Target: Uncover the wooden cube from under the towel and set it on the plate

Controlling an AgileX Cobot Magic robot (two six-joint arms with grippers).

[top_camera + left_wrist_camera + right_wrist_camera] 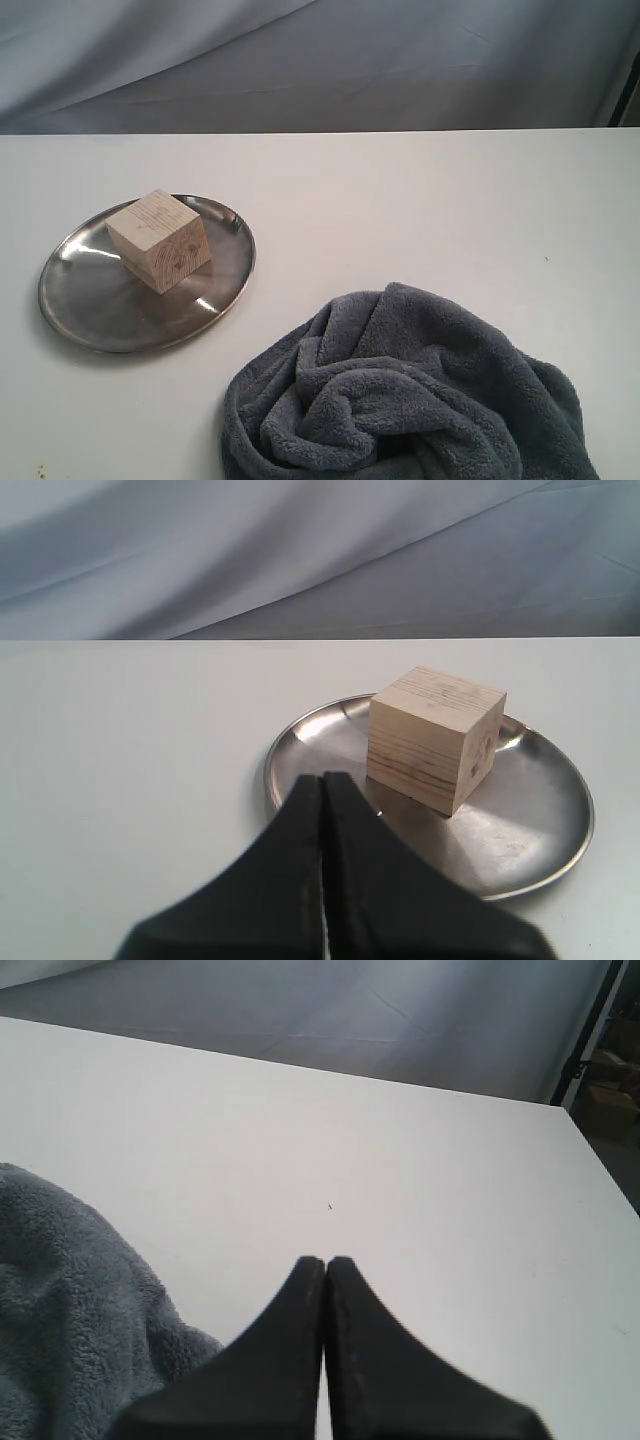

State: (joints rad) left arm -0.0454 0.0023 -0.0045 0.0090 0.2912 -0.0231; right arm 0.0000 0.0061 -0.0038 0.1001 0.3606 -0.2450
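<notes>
The pale wooden cube [160, 240] stands on the shiny steel plate [95, 305] at the left of the table, slightly toward its far side. The left wrist view shows the same cube [433, 737] on the plate [545, 820], uncovered. My left gripper [324, 777] is shut and empty, hanging short of the plate's near rim. The dark grey-blue fleece towel [400, 400] lies crumpled in a heap at the front right. My right gripper [325, 1260] is shut with nothing in it, beside the towel's edge [70, 1300]. Neither gripper shows in the exterior view.
The white table [420, 210] ends at a far edge before a draped grey backdrop [320, 60]. In the right wrist view the table's side edge [600, 1180] runs close by, with dark clutter beyond it.
</notes>
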